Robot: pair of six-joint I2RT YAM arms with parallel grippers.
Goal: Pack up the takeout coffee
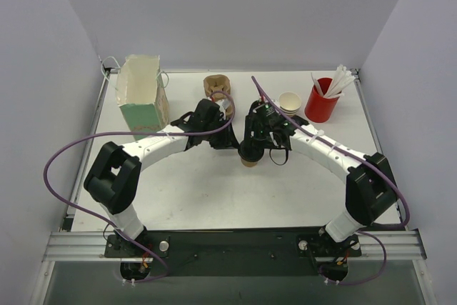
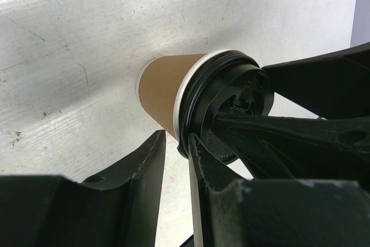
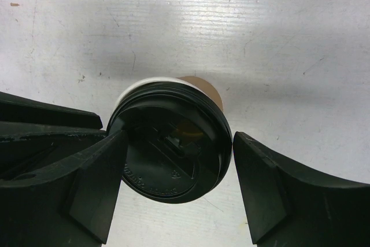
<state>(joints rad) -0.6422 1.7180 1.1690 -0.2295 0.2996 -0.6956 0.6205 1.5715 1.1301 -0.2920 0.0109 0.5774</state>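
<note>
The right fingers [image 3: 272,183] bracket the black lid [image 3: 167,160] of the takeout coffee [image 2: 167,93], seemingly pinching it where it stands on the counter [image 3: 260,39]; the left fingers [image 2: 139,183] sit narrow and empty just beside. Probably light, crushable paper: hold gently at the stiff rim

Faint embossed lettering on black lid [image 3: 167,160] of takeout coffee [image 3: 205,88], seen close from right wrist: too small and shallow to read. Same marks blurred in left wrist view. No other text legible.
</note>
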